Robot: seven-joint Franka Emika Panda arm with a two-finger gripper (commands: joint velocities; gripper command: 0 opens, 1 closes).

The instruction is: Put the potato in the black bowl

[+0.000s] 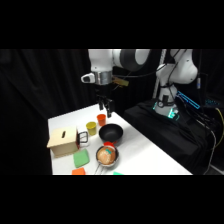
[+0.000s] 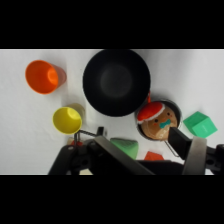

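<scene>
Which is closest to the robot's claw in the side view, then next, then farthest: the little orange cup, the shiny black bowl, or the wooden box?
From the gripper:
1. Small orange cup, right under it.
2. Glossy black bowl, lower, toward the table's front.
3. Light wooden box, far off at the table's left edge.

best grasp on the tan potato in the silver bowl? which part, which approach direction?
Probably straight from above, fingers closing across the middle of the roundish tan-brown potato. It sits inside the shiny silver metal bowl, so the rim blocks a sideways approach. A red piece rests at its edge, so keep the fingers clear of that side. The gripper hangs above the table near the glossy black bowl.
</scene>
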